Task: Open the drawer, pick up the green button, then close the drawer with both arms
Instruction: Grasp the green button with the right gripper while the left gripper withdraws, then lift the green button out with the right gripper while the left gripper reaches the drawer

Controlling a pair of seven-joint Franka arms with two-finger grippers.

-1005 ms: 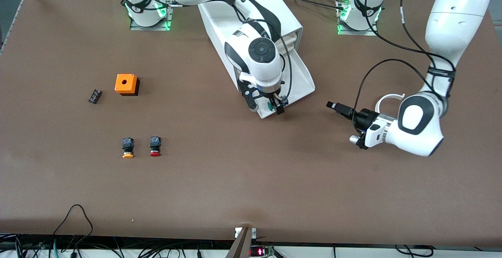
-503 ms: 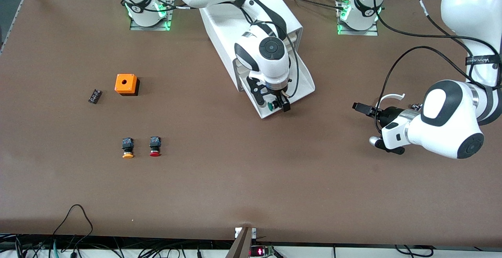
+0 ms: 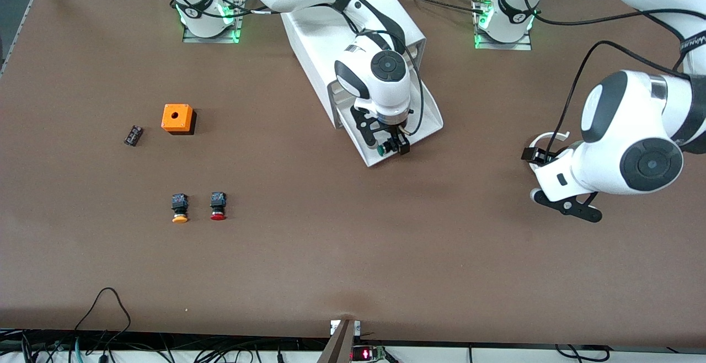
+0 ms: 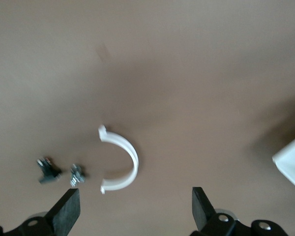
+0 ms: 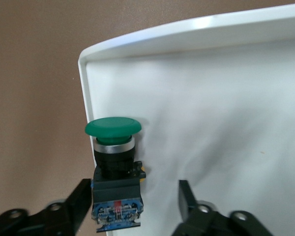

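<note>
1. A brown desk [image 3: 353, 252] fills the room's floor of view, with the two arm bases along the edge farthest from the front camera and a white cabinet [image 3: 353, 37] between them.

2. One drawer [image 3: 405, 123] of that cabinet is pulled out toward the front camera, and the green-capped button [image 5: 113, 162] lies in it, close to a corner of its front rim.

3. The right gripper [image 3: 389, 145] hangs low over that corner of the drawer. Its jaws are spread wide and hold nothing. In the right wrist view the button sits close against one finger [image 5: 76, 204], while the second finger stands well apart from it.

4. The button's long axis runs from cap to body in line with the fingers, cap pointing away from the wrist, so the jaws would close across its black body. My judgement: the gripper needs a small sideways shift to centre it.

5. The left gripper [image 4: 132, 211] moves over bare desk toward the left arm's end, spread and empty, above a white half-ring clip [image 3: 549, 142]. The right arm is plainly the nearer one.
</note>
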